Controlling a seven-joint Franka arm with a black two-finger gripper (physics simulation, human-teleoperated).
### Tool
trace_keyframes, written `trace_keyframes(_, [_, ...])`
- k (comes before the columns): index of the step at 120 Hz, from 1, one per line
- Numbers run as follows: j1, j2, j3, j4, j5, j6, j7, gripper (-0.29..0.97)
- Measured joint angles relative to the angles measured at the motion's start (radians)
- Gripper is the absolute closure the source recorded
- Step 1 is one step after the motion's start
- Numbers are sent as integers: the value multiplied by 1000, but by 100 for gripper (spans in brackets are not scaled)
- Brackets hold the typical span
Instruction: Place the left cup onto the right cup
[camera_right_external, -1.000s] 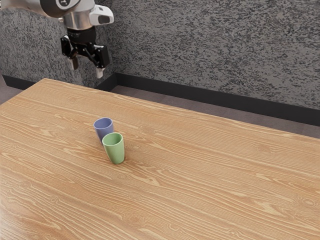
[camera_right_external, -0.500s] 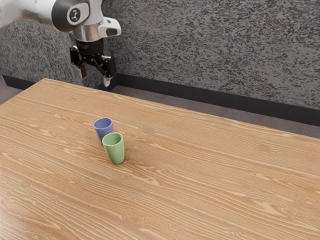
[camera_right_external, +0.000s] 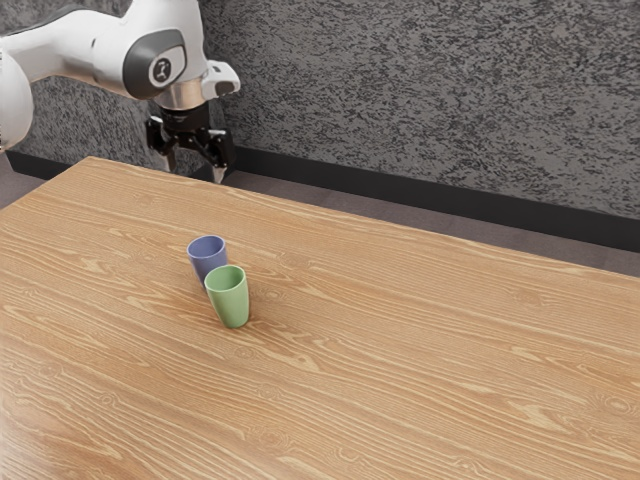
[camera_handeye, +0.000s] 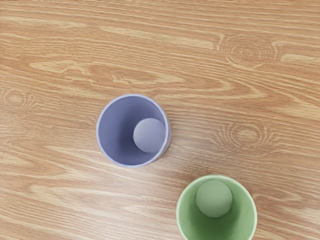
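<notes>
At the exterior view's left, the gripper (camera_right_external: 192, 160) hangs in the air over the far edge of the bench (camera_right_external: 450, 350). It is well apart from the purple cup (camera_right_external: 207, 256) and higher than it, with its fingers spread and nothing between them. The purple cup stands upright on the bench, mouth up. Just beside the purple cup, toward the exterior view's right and nearer that camera, the green cup (camera_right_external: 228, 296) also stands upright. The wrist view, looking down into both mouths, shows a narrow strip of bare bench between the purple cup (camera_handeye: 117, 135) and the green cup (camera_handeye: 215, 200), so they do not touch.
</notes>
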Motion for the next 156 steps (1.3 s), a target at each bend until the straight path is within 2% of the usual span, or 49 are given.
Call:
trace_keyframes(37, [0,49,11,-2,-5,86,-76,0])
trace_keyframes(75, [0,29,20,-167,-14,209,-183,0])
trace_keyframes(113, [1,43,45,-186,-16,286,-264,0])
trace_keyframes(156, [3,70,86,-176,-123,300,-267,0])
